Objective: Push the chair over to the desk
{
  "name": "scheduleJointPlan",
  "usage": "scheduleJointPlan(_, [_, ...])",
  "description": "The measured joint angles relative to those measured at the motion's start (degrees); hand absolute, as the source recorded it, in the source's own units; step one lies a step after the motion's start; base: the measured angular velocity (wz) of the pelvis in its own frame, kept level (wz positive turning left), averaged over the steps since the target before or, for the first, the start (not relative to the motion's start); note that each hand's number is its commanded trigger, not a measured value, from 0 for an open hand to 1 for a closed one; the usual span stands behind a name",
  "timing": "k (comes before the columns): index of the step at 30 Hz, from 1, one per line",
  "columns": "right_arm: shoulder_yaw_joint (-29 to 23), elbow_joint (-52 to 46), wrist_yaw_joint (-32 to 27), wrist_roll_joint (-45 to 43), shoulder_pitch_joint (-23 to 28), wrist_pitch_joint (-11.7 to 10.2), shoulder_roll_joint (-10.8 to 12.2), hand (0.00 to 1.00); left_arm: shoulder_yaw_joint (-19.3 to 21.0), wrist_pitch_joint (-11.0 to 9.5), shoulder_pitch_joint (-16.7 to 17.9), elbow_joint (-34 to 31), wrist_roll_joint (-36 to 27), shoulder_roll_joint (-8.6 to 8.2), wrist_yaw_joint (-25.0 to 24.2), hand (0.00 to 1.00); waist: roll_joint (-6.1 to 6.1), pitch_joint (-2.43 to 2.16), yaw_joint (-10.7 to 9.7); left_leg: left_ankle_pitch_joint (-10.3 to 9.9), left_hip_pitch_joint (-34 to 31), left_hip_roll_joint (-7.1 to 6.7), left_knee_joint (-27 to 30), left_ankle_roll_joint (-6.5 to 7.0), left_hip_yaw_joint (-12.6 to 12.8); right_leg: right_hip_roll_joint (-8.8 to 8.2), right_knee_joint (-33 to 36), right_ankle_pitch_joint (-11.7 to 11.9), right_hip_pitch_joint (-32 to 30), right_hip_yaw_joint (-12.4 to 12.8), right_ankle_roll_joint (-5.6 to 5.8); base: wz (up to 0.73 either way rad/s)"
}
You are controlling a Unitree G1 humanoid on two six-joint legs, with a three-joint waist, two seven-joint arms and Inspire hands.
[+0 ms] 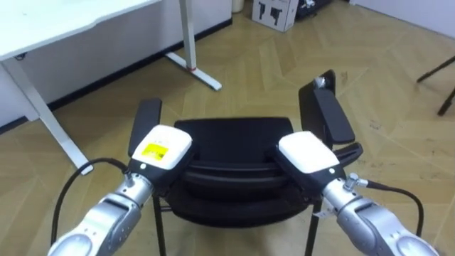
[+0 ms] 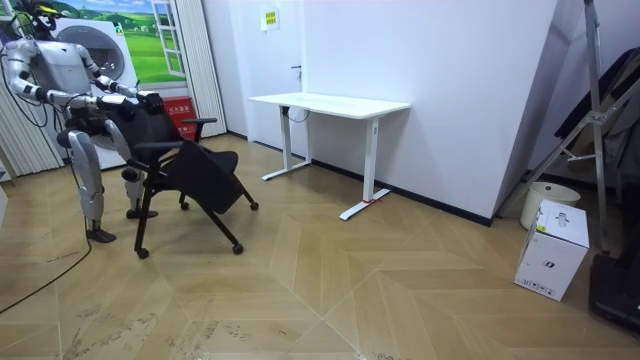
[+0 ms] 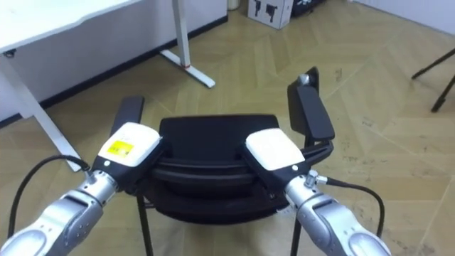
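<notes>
**Left hand** [image 1: 162, 148]: white-backed, set on the left end of the top edge of the backrest of the black wheeled office chair [image 1: 234, 135]. The fingers point forward onto the backrest and are hidden. Whether they are spread or curled cannot be told.

**Right hand** [image 1: 307, 151]: set in the same way on the right end of that edge. Its fingers are equally hidden, so its state cannot be determined. The two hands sit about level with each other and apart, with the middle of the backrest between them.

**Chair:** directly in front of the robot, backrest toward it and seat facing away. The left black padded armrest [image 1: 148, 117] lies just beyond the left hand. The right black padded armrest [image 1: 330, 114] lies just beyond the right hand and is angled slightly outward. In the room view the chair stands on its castors at the room view's left. The robot is upright behind it with both arms stretched forward to the backrest. The seat slopes downward away from the robot.

**Surroundings:** the light wooden herringbone floor [image 1: 256, 64] lies under the chair. A white rectangular desk on white metal legs [image 1: 71, 21] stands ahead and to the robot's left, against a white wall and well apart from the chair. A white cardboard box with black print [image 1: 276, 11] sits on the floor farther ahead.
</notes>
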Motion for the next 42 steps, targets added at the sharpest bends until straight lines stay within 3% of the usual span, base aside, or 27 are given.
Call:
scheduleJointPlan(2, [0.0,0.0,0.1,0.0,0.4,-0.4,0.1,1.0,0.0,-0.1,0.2,0.5,0.0,0.01,0.1,1.0,-0.1,0.01,0.0,0.1,-1.7,1.37,4.3,0.0,0.2,0.19,2.5,-1.7,0.1,-0.8,-0.89,0.24])
scheduleJointPlan(6, [0.0,-0.5,-0.1,-0.9,0.9,-0.6,0.1,1.0,-0.2,-0.4,0.5,1.6,-0.1,-0.05,1.8,1.0,-0.28,-0.13,-0.9,0.3,-2.8,1.82,4.4,-0.15,0.2,0.42,3.9,-2.7,-0.2,-2.3,-1.94,0.28])
scheduleJointPlan(7, [0.0,-0.6,-0.1,-1.1,0.9,-0.6,0.1,1.0,-0.2,-0.4,0.7,1.6,-0.1,-0.04,2.3,1.0,-0.48,-0.34,-0.9,0.8,-3.5,1.66,3.9,-0.19,0.4,0.28,4.0,-2.9,-0.2,-2.2,-2.24,0.09])
scheduleJointPlan(9, [0.0,-1.5,-0.1,-1.1,0.9,-0.7,-0.7,1.0,-0.1,-0.4,0.9,1.1,-0.1,-0.09,2.6,1.0,-0.99,-0.41,-0.8,1.3,-4.7,-0.46,-0.5,-0.48,1.5,-0.68,4.0,-2.8,-1.2,-2.1,-2.25,0.03])
scheduleJointPlan(10, [0.0,-2.4,-0.1,-1.0,1.0,-0.8,-1.6,1.0,0.1,-0.4,1.3,0.2,-0.1,-0.07,2.5,1.0,-0.93,-0.39,-0.7,3.6,-6.2,-2.0,-4.9,0.41,3.0,-1.01,4.0,-2.8,-1.9,-2.0,-2.07,-0.27])
scheduleJointPlan(11, [0.0,-2.9,-0.1,-0.9,1.5,-0.9,-1.8,1.0,0.3,-0.5,2.2,-0.6,0.0,0.09,2.9,1.0,-0.95,-0.39,0.1,8.5,-6.8,-3.05,-7.9,3.42,3.6,-1.48,4.0,-2.7,-2.0,-1.8,-2.04,-0.44])
scheduleJointPlan(12, [0.0,-2.9,-0.1,-0.9,1.9,-0.9,-1.6,1.0,0.3,-0.7,2.6,-0.7,0.1,0.23,3.2,1.0,-1.31,-0.6,0.9,8.8,-6.3,-3.24,-8.3,3.42,3.8,-1.68,3.8,-2.8,-1.8,-0.9,-2.01,-0.43])
scheduleJointPlan(14, [0.0,-3.6,-0.1,-1.0,2.3,-0.9,-1.7,1.0,0.8,-1.3,2.7,-0.8,0.5,0.31,3.5,1.0,-1.84,-0.81,1.0,8.7,-5.4,-3.98,-9.5,3.51,4.3,-2.06,2.5,-2.5,-1.4,-0.7,-1.31,-0.13])
scheduleJointPlan(17, [-0.1,-5.0,-0.1,-1.0,1.9,-0.9,-2.1,1.0,1.7,-2.1,2.4,-1.5,0.3,0.96,3.9,1.0,-2.19,-0.64,1.1,7.7,-6.4,-4.86,-9.4,4.01,4.9,-2.79,2.4,-2.7,-2.2,-0.3,-0.73,-0.07])
scheduleJointPlan(21, [-0.6,-5.4,0.0,-1.0,1.7,-1.0,-2.7,1.0,1.9,-2.9,2.0,-1.5,0.6,0.91,4.7,1.0,-3.35,-0.77,2.3,5.3,-5.3,-7.04,-9.3,5.08,6.6,-5.73,5.1,-3.9,-2.3,0.9,1.13,-0.17])
scheduleJointPlan(22, [-0.7,-5.4,0.1,-0.8,1.0,-1.1,-2.8,1.0,2.4,-3.3,1.7,-1.5,0.6,0.92,4.8,1.0,-2.81,-0.95,2.3,4.2,-5.6,-7.55,-8.3,5.43,6.6,-6.71,9.5,-4.0,-4.1,0.1,1.43,-0.09])
scheduleJointPlan(23, [-1.0,-5.3,0.4,-0.5,0.5,-1.1,-2.8,1.0,2.4,-3.8,0.9,-1.3,0.5,0.97,4.5,1.0,-2.84,-0.65,2.3,2.9,-5.7,-7.89,-6.6,5.88,6.8,-8.39,16.9,-3.2,-6.8,-0.4,2.64,0.0])
scheduleJointPlan(24, [-1.0,-5.2,0.7,-0.4,0.3,-1.2,-2.8,1.0,2.4,-3.8,0.8,-1.3,0.5,0.96,4.4,1.0,-2.86,-0.61,2.3,2.1,-5.7,-7.99,-5.8,6.02,6.8,-9.07,20.1,-2.5,-8.0,-0.2,3.01,0.15])
scheduleJointPlan(26, [-1.0,-4.7,0.8,0.3,0.2,-1.3,-2.5,1.0,2.5,-4.1,0.2,-0.9,0.5,1.08,4.4,1.0,-2.92,-0.12,2.4,-0.2,-5.0,-7.8,-3.7,6.6,5.7,-9.85,27.0,1.1,-10.1,0.8,2.64,0.15])
scheduleJointPlan(27, [-1.0,-4.7,0.9,0.3,0.2,-1.3,-2.4,1.0,2.5,-4.2,0.0,-0.9,0.5,1.36,4.5,1.0,-2.69,0.02,2.6,-0.7,-4.6,-7.89,-3.6,6.73,5.6,-9.76,27.8,1.9,-10.3,1.4,2.61,0.09])
scheduleJointPlan(29, [-1.1,-4.4,0.6,0.6,0.1,-1.3,-2.1,1.0,2.6,-4.8,-0.5,-0.8,0.7,1.7,4.6,1.0,-1.97,0.64,3.5,-2.2,-3.3,-7.89,-4.0,7.48,4.2,-9.28,32.5,8.0,-13.4,2.6,2.29,-0.02])
scheduleJointPlan(30, [-1.0,-4.3,0.6,0.6,0.1,-1.2,-2.0,1.0,2.7,-4.8,-0.5,-0.8,0.8,1.7,4.7,1.0,-1.12,0.9,3.9,-2.3,-2.9,-7.9,-4.3,7.59,3.3,-8.69,33.5,8.6,-14.5,3.1,1.89,-0.26])
scheduleJointPlan(32, [-0.8,-4.1,1.1,0.3,-0.4,-0.9,-0.9,1.0,3.2,-5.0,-0.1,-0.9,1.0,2.36,5.2,1.0,-0.28,1.29,5.5,-2.4,-1.4,-7.88,-6.1,7.71,0.2,-4.55,32.4,5.4,-18.2,3.8,1.36,-0.45])
scheduleJointPlan(33, [0.2,-3.8,1.3,-0.6,-1.2,-0.8,0.0,1.0,4.5,-5.4,1.4,-1.1,1.0,3.04,6.2,1.0,0.48,1.28,5.6,-2.2,-0.4,-7.89,-7.6,7.73,-2.2,-1.2,28.0,4.6,-20.6,2.5,0.71,-0.17])
scheduleJointPlan(35, [1.6,-3.0,1.4,-0.5,-1.8,-1.3,0.6,1.0,5.0,-5.5,3.0,-1.3,1.0,4.17,7.8,1.0,0.73,0.96,3.9,-1.7,1.5,-8.73,-9.7,7.83,-7.4,3.04,14.2,5.6,-23.3,0.2,-0.09,0.66])
scheduleJointPlan(36, [1.6,-2.9,1.4,-0.4,-1.7,-1.6,0.6,1.0,5.0,-5.5,3.1,-1.2,1.1,4.31,8.0,1.0,0.17,0.83,3.0,-1.6,1.8,-9.35,-10.0,7.75,-8.8,3.28,10.5,6.7,-24.0,0.5,-0.06,1.31])
scheduleJointPlan(37, [1.6,-2.9,1.7,-0.2,-1.7,-1.8,0.6,1.0,5.0,-5.5,3.1,-1.2,1.2,4.59,8.2,1.0,-1.21,0.83,1.4,-2.0,2.8,-11.08,-10.2,7.7,-11.3,2.79,3.8,9.4,-24.8,1.6,0.09,1.28])
scheduleJointPlan(38, [1.6,-2.2,1.9,0.5,-1.8,-2.2,0.7,1.0,4.9,-5.3,3.1,-0.9,1.2,4.26,8.1,1.0,-1.87,0.74,0.5,-3.2,4.1,-11.91,-9.7,7.57,-12.7,1.91,1.1,13.1,-24.9,2.7,-0.6,1.12])
scheduleJointPlan(39, [1.6,-1.8,1.9,0.6,-1.8,-2.4,0.6,1.0,4.9,-5.2,3.3,-0.8,1.2,3.86,7.9,1.0,-1.85,0.39,0.4,-4.2,4.7,-11.86,-9.0,7.32,-13.3,1.83,1.5,14.1,-24.5,2.9,-0.5,0.67])
scheduleJointPlan(40, [1.6,-1.8,2.3,0.6,-1.9,-2.5,0.5,1.0,5.0,-4.9,3.7,-0.8,1.2,3.48,7.8,1.0,-1.99,-0.41,0.9,-6.5,5.0,-11.55,-6.8,6.61,-13.8,2.21,3.7,14.2,-24.2,2.5,-1.82,0.38])
scheduleJointPlan(41, [1.3,-1.7,2.5,0.6,-2.3,-2.4,0.1,1.0,4.9,-4.8,3.6,-0.7,1.2,2.82,7.7,1.0,-1.4,-0.63,0.9,-8.7,5.1,-10.4,-3.7,5.25,-13.8,2.63,5.9,12.8,-23.7,0.9,-4.06,0.33])
scheduleJointPlan(42, [1.1,-1.7,2.7,0.4,-2.5,-2.3,0.1,1.0,4.9,-4.6,3.5,-0.5,1.2,2.38,7.7,1.0,-0.93,-0.68,0.9,-9.7,5.1,-9.55,-2.1,4.78,-13.2,3.06,6.7,12.0,-23.3,0.4,-5.23,0.39])
